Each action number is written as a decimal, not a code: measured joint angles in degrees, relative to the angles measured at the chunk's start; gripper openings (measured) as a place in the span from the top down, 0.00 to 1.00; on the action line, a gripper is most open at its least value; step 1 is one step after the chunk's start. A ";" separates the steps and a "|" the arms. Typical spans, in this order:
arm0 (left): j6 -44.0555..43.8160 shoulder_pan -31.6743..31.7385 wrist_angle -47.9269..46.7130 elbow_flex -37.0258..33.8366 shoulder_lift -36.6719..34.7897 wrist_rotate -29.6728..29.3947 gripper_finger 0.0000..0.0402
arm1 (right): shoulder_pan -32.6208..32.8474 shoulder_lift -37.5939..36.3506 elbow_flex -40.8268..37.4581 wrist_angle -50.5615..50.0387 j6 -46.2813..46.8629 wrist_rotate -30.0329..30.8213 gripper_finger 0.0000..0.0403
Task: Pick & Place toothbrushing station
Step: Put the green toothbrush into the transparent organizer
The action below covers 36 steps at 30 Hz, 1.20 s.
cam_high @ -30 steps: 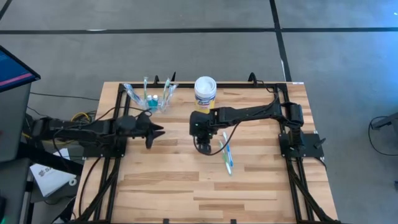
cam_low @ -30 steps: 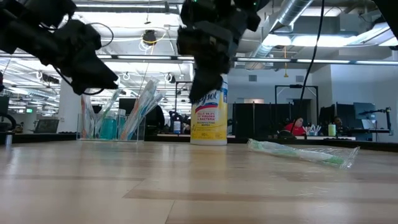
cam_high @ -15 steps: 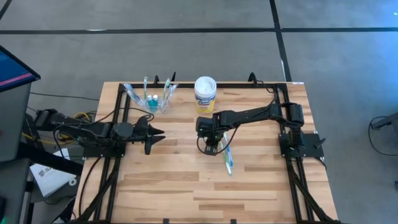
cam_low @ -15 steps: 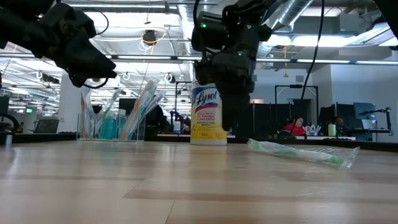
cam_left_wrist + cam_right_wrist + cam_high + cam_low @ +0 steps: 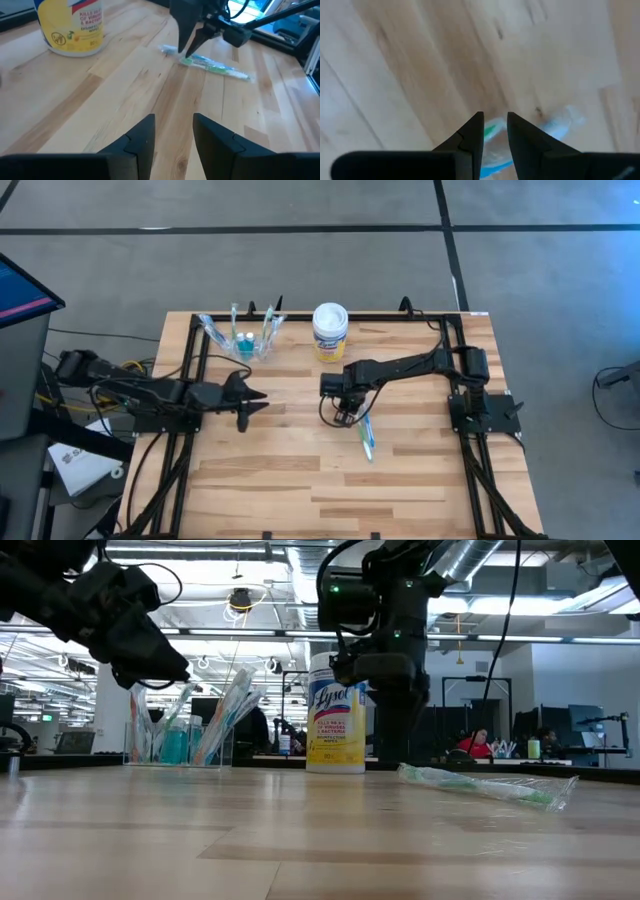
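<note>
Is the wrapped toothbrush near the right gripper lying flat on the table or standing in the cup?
Lying flat: the wrapped toothbrush rests lengthwise on the table, away from the cup.

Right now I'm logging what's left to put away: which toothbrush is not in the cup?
The wrapped green toothbrush lying flat on the table, just under the right gripper. The other toothbrushes stand in the clear cup.

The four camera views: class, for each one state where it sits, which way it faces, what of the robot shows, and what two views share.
High view: overhead, looking down at a slant; both dark arms show, the left tool and right tool.
Low view: at table-top height, looking level across the wooden table; both arms come down from above.
Left wrist view: looks forward past its own fingers.
Right wrist view: looks down past its own fingers.
Shared: both wrist views show the wrapped green-and-blue toothbrush lying flat.
</note>
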 joint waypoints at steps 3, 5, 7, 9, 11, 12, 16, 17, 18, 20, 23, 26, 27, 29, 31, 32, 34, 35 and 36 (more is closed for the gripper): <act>-0.09 0.00 1.78 0.00 2.20 0.03 0.69 | 1.01 0.00 0.00 -0.74 0.41 0.08 0.81; -0.03 0.00 2.98 0.00 3.32 0.04 0.69 | 1.63 0.00 0.00 -0.74 1.23 0.99 0.81; 0.34 0.00 4.46 0.00 4.14 0.04 0.69 | 2.26 0.00 0.00 -1.18 2.56 2.56 0.81; 0.39 0.00 5.35 0.00 4.77 0.06 0.69 | 2.76 0.00 0.00 -2.25 3.94 3.93 0.81; 0.41 0.00 6.08 0.00 5.08 0.06 0.69 | 3.13 0.00 -0.10 -2.86 4.95 4.27 0.81; 0.41 0.00 6.17 0.00 5.15 0.08 0.69 | 3.32 -0.01 -0.59 -2.17 5.32 4.32 0.81; 0.46 0.00 6.18 0.00 5.14 0.09 0.69 | 3.46 0.02 -3.84 -0.19 7.89 4.14 0.81; 0.50 0.00 6.17 0.00 5.12 0.09 0.69 | 3.46 0.02 -4.48 -0.10 8.68 4.12 0.81; 0.52 0.00 6.28 0.00 5.12 0.09 0.69 | 3.44 0.02 -5.06 0.02 9.32 4.11 0.81; 0.54 0.00 6.39 0.00 5.12 0.11 0.69 | 3.46 0.00 -6.24 1.36 9.84 3.96 0.81; 0.57 0.00 6.46 0.00 5.12 0.11 0.69 | 3.46 -0.07 -7.10 4.09 10.03 3.02 0.81; 0.57 0.00 6.50 0.00 5.12 0.11 0.69 | 3.51 -0.07 -7.10 4.58 10.03 2.61 0.81; 0.57 0.00 6.52 0.00 5.12 0.11 0.69 | 3.50 -0.07 -7.09 4.58 10.03 2.55 0.81; 0.57 0.00 6.54 0.00 5.12 0.13 0.69 | 3.49 -0.07 -7.10 4.66 10.03 2.51 0.81; 0.57 0.00 6.56 0.00 5.12 0.13 0.69 | 3.49 -0.07 -7.10 4.81 10.26 2.46 0.82; 0.57 0.00 6.56 0.00 5.12 0.14 0.69 | 3.49 -0.07 -7.10 4.82 10.45 2.41 0.83; 0.57 0.00 6.57 0.00 5.12 0.15 0.69 | 3.49 -0.07 -7.10 4.75 10.67 2.37 0.87; 0.57 0.00 6.58 0.00 5.12 0.14 0.69 | 3.49 -0.07 -7.10 4.76 10.67 2.36 0.90; 0.57 0.00 6.58 0.00 5.12 0.15 0.69 | 3.49 -0.10 -7.10 4.77 10.67 2.37 0.93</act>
